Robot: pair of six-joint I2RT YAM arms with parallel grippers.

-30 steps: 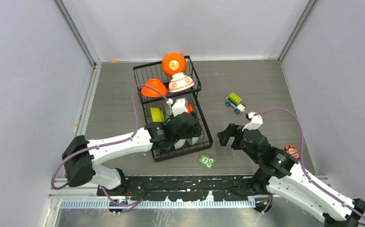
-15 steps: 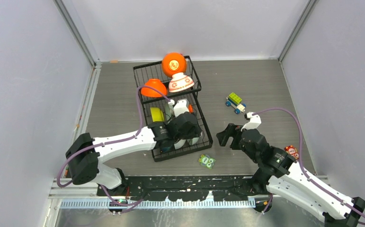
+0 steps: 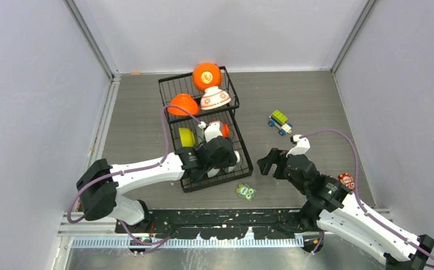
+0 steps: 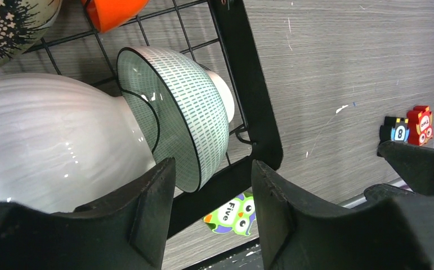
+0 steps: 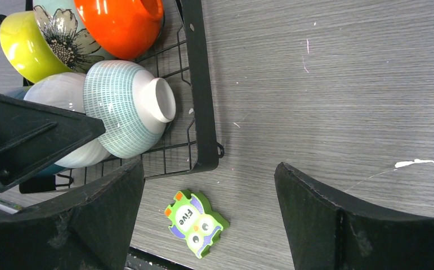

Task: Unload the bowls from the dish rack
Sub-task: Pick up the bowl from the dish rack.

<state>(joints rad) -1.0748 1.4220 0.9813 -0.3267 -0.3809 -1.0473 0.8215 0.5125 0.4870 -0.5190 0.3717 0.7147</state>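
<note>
Bearing the dish rack, grey table abuts walls.

We see a white bowl with teal dashes, an orange bowl, a lime bowl and the black rack

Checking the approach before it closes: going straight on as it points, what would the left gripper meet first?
Most likely the teal-dashed bowl: its rim lies in line between the open jaws of the left gripper, though depth is unclear.
</note>
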